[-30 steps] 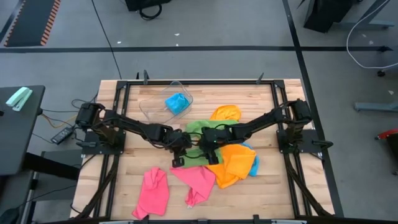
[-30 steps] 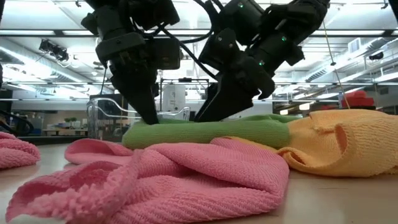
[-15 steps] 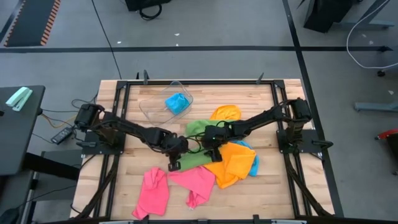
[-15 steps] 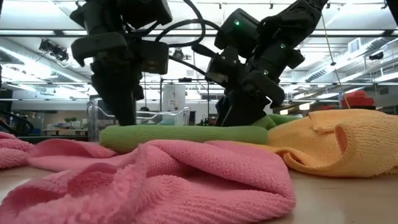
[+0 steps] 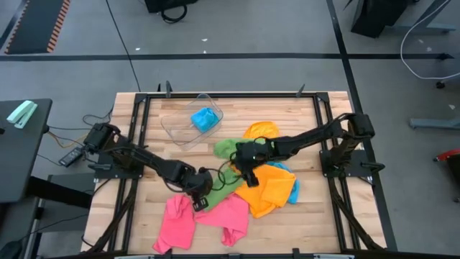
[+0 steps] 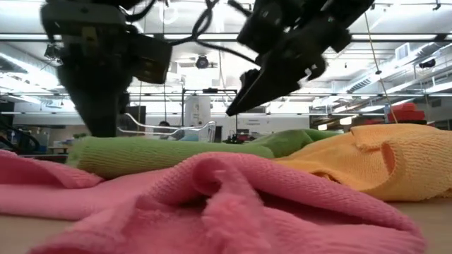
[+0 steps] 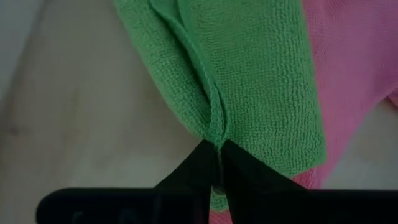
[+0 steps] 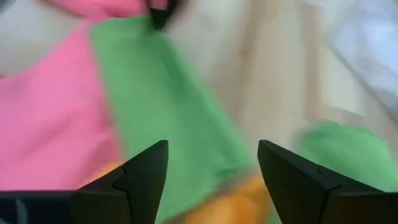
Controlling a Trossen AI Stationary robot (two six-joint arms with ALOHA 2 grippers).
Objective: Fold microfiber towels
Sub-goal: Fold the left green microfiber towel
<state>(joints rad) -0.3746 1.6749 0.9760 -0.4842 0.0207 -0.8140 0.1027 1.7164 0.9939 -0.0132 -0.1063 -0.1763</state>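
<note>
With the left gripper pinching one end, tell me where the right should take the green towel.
The green towel lies stretched in a strip from the left gripper toward the orange towel. The open right gripper would best pinch its free upper end, from above, probably at the exposed corner edge.

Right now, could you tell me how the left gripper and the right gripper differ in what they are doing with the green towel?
The left gripper is shut on an edge of the green towel, while the right gripper is open and holds nothing. The left gripper sits at the towel's end nearest the pink towels; the right gripper hovers above the towel's other end, beside the orange towel. Both are over the table's middle.
</note>
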